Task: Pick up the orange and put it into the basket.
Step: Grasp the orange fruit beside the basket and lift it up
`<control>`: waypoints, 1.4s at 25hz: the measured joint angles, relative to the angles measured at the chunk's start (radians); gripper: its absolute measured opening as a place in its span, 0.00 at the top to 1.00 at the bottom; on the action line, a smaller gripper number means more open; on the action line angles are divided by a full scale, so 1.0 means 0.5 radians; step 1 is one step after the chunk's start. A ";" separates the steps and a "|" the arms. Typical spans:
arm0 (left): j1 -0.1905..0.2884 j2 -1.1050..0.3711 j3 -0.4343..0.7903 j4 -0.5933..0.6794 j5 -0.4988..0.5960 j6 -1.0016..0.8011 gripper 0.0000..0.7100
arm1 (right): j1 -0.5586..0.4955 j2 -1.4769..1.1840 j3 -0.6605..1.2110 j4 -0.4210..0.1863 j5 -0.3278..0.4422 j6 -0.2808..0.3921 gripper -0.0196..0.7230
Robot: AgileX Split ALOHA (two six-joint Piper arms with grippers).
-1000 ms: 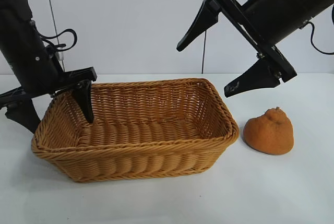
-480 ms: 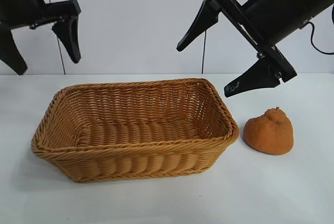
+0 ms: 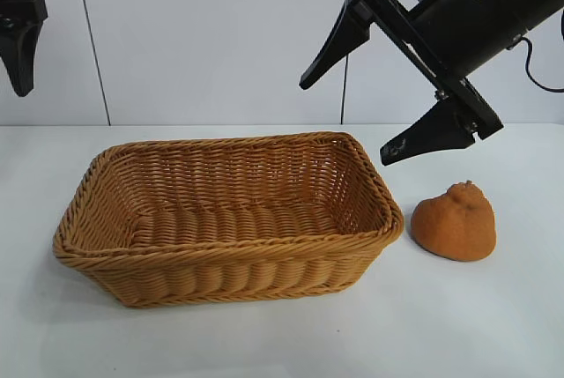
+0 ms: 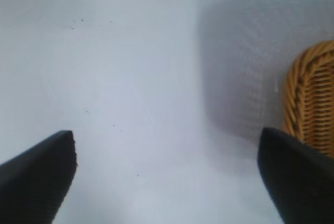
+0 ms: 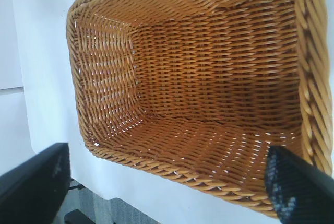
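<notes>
Nothing is done yet: the orange lies on the table at 3 o'clock of the empty basket. Right gripper is held wide open, empty, above the basket's right end; left gripper likewise, at 10 o'clock.

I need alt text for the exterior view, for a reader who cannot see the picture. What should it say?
An empty wicker basket sits on a white table, with the orange on the table just off its right end, not touching it. The right gripper hangs open above the basket's right end and the orange. The left gripper is high at the left edge, only partly in view.
</notes>
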 joint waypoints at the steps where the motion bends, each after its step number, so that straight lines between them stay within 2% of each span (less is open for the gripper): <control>1: 0.002 -0.007 0.003 0.001 0.000 0.000 0.05 | 0.000 0.000 0.000 0.000 0.000 0.000 0.04; 6: 0.002 -0.146 0.104 -0.001 -0.002 0.006 0.05 | 0.000 0.000 0.000 -0.002 0.000 0.000 0.04; 11: 0.002 -0.442 0.389 -0.001 -0.002 0.006 0.05 | 0.000 0.000 0.000 -0.003 0.000 0.000 0.04; 26: 0.002 -1.891 1.630 -0.001 0.003 0.012 0.05 | 0.000 0.000 0.000 -0.003 0.007 0.000 0.04; 35: 0.002 -2.669 2.219 -0.094 -0.299 0.025 0.05 | 0.000 0.000 0.000 -0.003 0.007 0.000 0.04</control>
